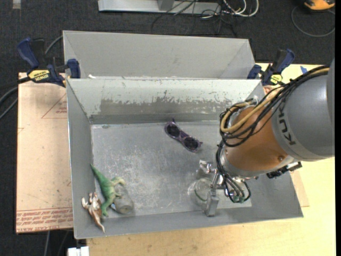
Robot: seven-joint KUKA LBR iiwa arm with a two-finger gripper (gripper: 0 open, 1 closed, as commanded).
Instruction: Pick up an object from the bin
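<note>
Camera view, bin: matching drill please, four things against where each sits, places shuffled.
Things in the bin:
1 purple sunglasses
2 green dinosaur
3 pale dinosaur
4 gripper

Places:
A bottom-left corner
B bottom right of the floor
C centre, toward the far wall
D left side, just above the corner toy

Pairs: 1-C, 2-D, 3-A, 4-B

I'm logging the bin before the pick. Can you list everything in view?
sunglasses: one, purple, back middle of the floor
dinosaur: one, green, front left
figure: one, pale and brown, front left corner, beside the dinosaur
lump: one, grey, right of the dinosaur; kind unclear
clear thing: one, front right, by the gripper; kind unclear
bin: one, grey
arm: one, grey and orange, from the right
gripper: one, front right
</note>
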